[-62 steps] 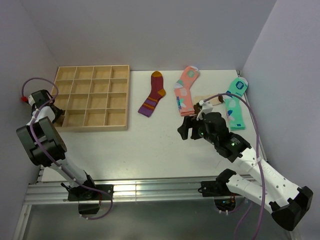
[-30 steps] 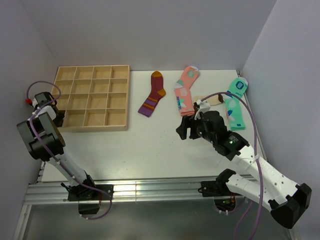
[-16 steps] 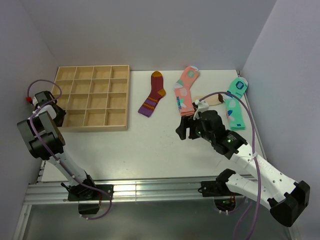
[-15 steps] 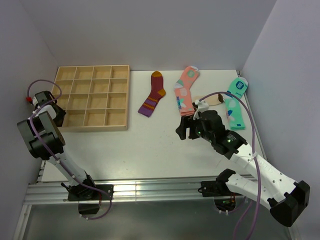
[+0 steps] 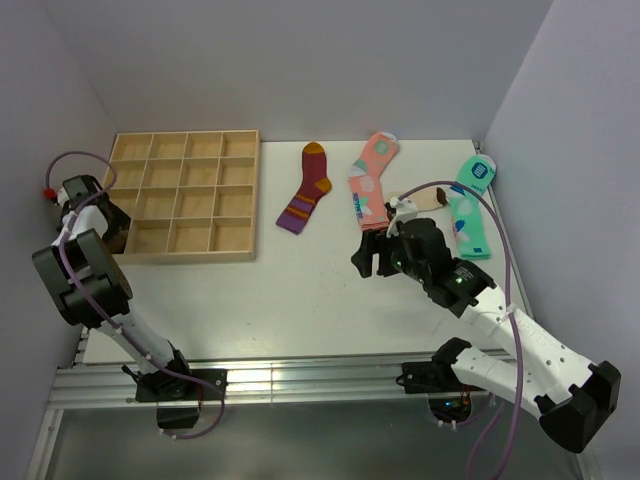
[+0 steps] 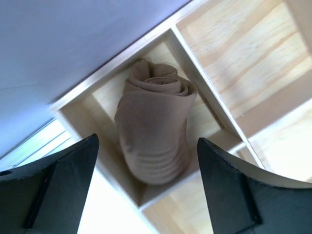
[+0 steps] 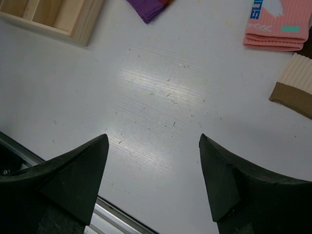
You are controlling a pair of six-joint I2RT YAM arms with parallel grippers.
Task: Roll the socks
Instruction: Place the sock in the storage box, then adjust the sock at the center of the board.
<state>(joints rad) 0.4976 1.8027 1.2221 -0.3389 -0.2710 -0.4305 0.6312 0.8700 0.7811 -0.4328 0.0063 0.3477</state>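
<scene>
Left gripper (image 6: 147, 139) is open wide, with one black finger (image 6: 58, 180) on each side and nothing held between them. Just past the fingers, right in the middle of the gap, sits the rolled brown sock (image 6: 153, 131). It rests in one little box of the wooden tray (image 6: 204, 83), and the fingers do not touch it. The sock's swirly end points away from the gripper, and its smooth, wrinkly end is nearer to it. This box is at the outer edge of the tray, next to the gray wall. More little boxes lie to the right of the gripper, and they look bare. From the top view, this gripper hangs over the left side of the tray, but I cannot tell which row the box is in. Right gripper (image 7: 152, 137) is open wide too, and it holds nothing. Below the gap between its fingers there is only the white table (image 7: 161, 97). The beige sock (image 7: 292, 85), with its ribbed cuff and brown band, lies flat on the table, ahead of this gripper and off to its right. The gripper is not touching it. A pink sock (image 7: 278, 29) lies just past the beige one. The end of a purple striped sock (image 7: 148, 7) shows straight ahead, farther away. A corner of the tray is ahead and to the left. The mint-green sock (image 5: 470, 205) lies to the right of this gripper.
</scene>
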